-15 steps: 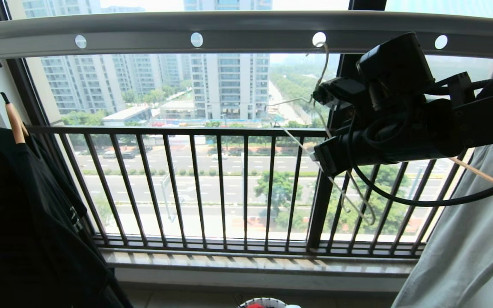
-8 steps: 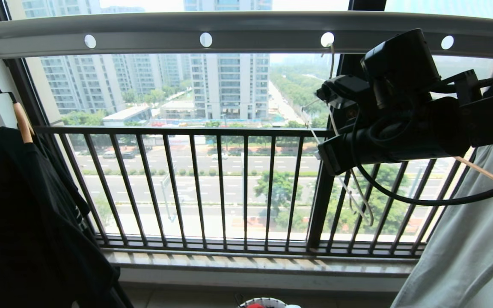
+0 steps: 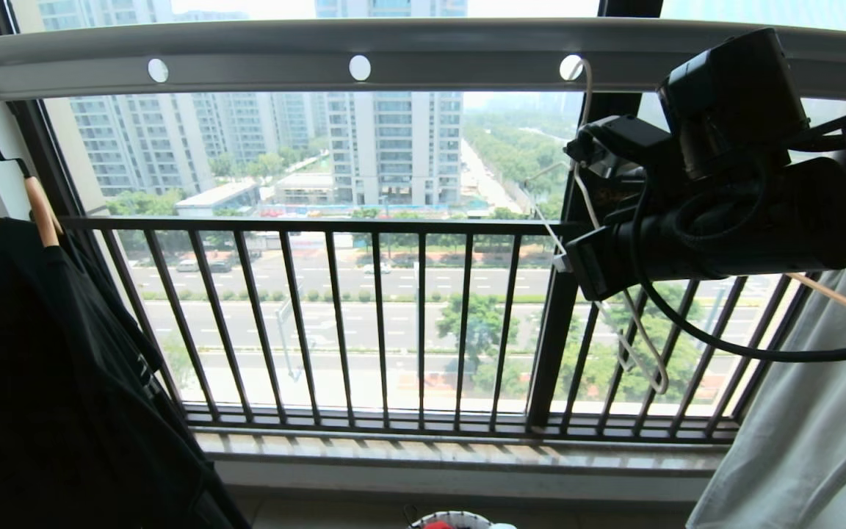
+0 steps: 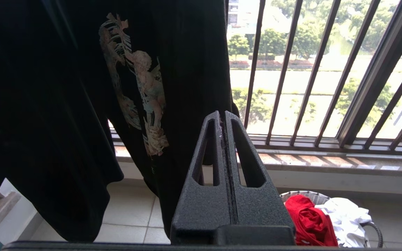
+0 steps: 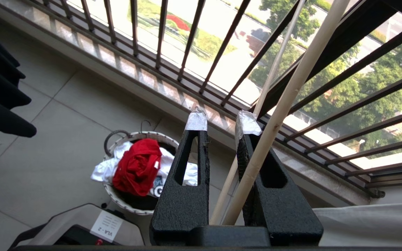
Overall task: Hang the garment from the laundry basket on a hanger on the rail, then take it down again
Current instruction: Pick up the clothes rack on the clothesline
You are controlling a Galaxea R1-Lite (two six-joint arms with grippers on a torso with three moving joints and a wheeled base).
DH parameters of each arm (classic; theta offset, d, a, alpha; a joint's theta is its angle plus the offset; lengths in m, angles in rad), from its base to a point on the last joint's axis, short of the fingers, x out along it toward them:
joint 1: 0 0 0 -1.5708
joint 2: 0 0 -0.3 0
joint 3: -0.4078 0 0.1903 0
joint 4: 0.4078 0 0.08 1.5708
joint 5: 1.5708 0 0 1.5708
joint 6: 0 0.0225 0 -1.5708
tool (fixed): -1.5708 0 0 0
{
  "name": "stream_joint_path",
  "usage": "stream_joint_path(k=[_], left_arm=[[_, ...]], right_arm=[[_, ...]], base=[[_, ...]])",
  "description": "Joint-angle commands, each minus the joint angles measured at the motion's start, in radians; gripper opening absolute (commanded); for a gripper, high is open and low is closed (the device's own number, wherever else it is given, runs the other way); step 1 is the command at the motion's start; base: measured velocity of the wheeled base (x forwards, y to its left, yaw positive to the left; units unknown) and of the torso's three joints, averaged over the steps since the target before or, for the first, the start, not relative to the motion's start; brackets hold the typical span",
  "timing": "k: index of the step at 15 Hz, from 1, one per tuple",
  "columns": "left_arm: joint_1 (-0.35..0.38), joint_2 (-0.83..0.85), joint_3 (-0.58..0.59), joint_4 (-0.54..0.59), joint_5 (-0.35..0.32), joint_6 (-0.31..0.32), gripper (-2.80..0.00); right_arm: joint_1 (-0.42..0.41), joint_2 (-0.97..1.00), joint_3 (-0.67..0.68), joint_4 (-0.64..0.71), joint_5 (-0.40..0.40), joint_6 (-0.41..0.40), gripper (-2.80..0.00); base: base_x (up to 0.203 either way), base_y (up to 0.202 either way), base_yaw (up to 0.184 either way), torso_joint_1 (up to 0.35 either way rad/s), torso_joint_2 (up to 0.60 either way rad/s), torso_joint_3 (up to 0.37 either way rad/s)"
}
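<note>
The pale wire hanger (image 3: 643, 345) hangs by its hook from the grey rail (image 3: 423, 51), at the third white disc. My right gripper (image 5: 222, 122) is up beside it, jaws closed partway on the hanger's two wires (image 5: 284, 94), which run between the fingers near their base. The red garment (image 5: 136, 165) lies crumpled in the white mesh laundry basket (image 5: 117, 198) on the floor below. It also shows in the left wrist view, garment (image 4: 309, 219) in basket (image 4: 305, 195). My left gripper (image 4: 224, 116) is parked low, shut and empty.
A black shirt (image 3: 41, 367) hangs on a wooden hanger at the left, close to my left gripper. A pale grey-green garment (image 3: 812, 411) hangs at the right. The dark barred window railing (image 3: 379, 316) stands behind. White clothes (image 4: 344, 212) share the basket.
The rail and what hangs on it have shifted slightly right. My right gripper has risen and moved right with the hanger, which has turned so its left arm shows shorter. The hook stays at the same disc.
</note>
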Motion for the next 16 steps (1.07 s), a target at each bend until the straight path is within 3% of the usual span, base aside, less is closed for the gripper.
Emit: stream_joint_path(k=[1,10,16], left_arm=[[0.001,0.001,0.0,0.0,0.0,0.0,-2.8],[-0.001,0.001,0.0,0.0,0.0,0.0,-2.8],[0.001,0.001,0.0,0.0,0.0,0.0,-2.8]], right_arm=[[0.003,-0.054,0.021,0.002,-0.001,-0.001,-2.8],[0.026,-0.146,0.054,-0.038,0.008,-0.001,-2.8],[0.086,-0.22,0.06,-0.057,0.008,0.001,-2.8]], base=[[0.0,0.0,0.0,0.0,0.0,0.0],[0.0,0.0,0.0,0.0,0.0,0.0],[0.0,0.0,0.0,0.0,0.0,0.0]])
